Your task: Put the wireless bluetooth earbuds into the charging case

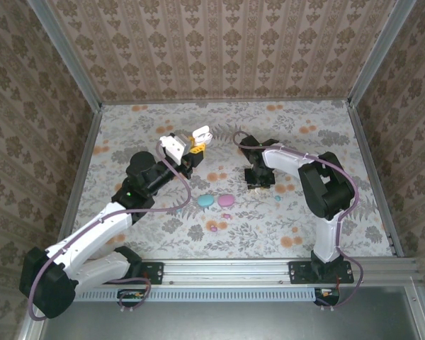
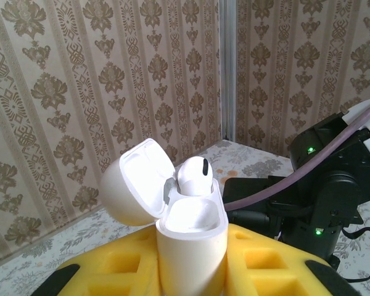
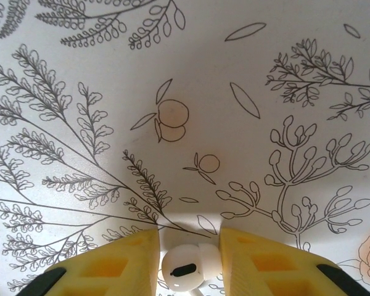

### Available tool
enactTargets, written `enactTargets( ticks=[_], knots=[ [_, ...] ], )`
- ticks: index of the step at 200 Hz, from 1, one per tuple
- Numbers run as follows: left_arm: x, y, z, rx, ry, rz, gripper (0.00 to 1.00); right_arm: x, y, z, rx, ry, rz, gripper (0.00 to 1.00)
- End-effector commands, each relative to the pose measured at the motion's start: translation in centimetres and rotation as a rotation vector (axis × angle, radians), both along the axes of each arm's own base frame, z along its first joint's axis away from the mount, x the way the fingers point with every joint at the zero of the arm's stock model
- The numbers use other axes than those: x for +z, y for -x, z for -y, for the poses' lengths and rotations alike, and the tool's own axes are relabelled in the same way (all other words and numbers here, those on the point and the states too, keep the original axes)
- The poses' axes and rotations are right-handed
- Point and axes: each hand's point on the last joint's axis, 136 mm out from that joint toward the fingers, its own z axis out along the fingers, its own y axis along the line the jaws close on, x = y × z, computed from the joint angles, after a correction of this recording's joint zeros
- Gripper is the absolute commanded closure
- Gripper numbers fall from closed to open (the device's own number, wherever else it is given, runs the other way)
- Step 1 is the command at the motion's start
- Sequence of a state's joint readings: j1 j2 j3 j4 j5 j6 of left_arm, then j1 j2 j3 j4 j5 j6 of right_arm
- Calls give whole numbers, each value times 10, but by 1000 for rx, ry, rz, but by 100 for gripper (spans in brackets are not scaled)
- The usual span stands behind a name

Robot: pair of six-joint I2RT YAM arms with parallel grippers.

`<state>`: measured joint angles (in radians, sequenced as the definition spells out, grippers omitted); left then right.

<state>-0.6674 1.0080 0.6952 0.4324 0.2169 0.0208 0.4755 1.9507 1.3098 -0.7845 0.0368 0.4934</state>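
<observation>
1. Table (image 1: 326,142), flowered cloth. It lies beneath both hands. Anything dropped lands on a busy pattern and would be hard to spot again.

2. Left gripper (image 2: 191,262). The yellow fingers (image 2: 265,265) are clamped on the lower body of the charging case (image 2: 191,234), which is held upright and raised off the cloth. Risk: pressing a bud down could make the smooth shell slide or twist between the pads.

3. Right gripper (image 3: 188,262), well apart to the right of the left one. It is still closing on a white earbud (image 3: 186,268) at the very fingertips and pointing down at the cloth. Risk: the hold will be shallow on a glossy round part, so the bud could squirt out or rotate during the carry and arrive with its stem misaligned.

4. Lid (image 2: 139,182), hinged open to the left of the case mouth. Risk: a nudge from the incoming hand could swing it shut.

5. Teal case (image 1: 206,201) and pink case (image 1: 227,200), on the cloth between and nearer than both hands. They are not in the likely path.

6. Seated earbud (image 2: 194,176), standing in the far socket. The free socket is just beside it, so a crooked entry could knock this bud loose.
</observation>
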Motion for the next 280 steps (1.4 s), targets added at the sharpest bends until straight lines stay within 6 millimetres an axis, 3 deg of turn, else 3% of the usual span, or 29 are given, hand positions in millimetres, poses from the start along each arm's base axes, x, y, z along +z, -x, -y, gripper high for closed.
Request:
enactTargets(
  ticks=[1,83,125,163,211,234,242,280],
  knots=[
    [27,5,1,-15,52,53,74,-7,3,-1,14,-7,-38,67],
    [23,2,6,-28,46,37,74,-3,11,3,7,-20,-40,71],
    [15,-1,10,-30,38,12,74,23,2,2,-9,-45,37,71],
    [-10,-15,21,-25,25,-75,75,75,-11,5,-34,-82,206,71],
    [-30,-25,44,-63,36,-148,75,166,-23,6,-103,-209,491,70],
    [-35,-24,58,-95,41,-163,75,204,-26,3,-120,-282,606,70],
    [-36,-23,63,-105,44,-164,76,225,-24,3,-122,-320,661,70],
    [-41,-23,81,-133,61,-192,76,273,-26,-10,-107,-419,772,70]
  ],
)
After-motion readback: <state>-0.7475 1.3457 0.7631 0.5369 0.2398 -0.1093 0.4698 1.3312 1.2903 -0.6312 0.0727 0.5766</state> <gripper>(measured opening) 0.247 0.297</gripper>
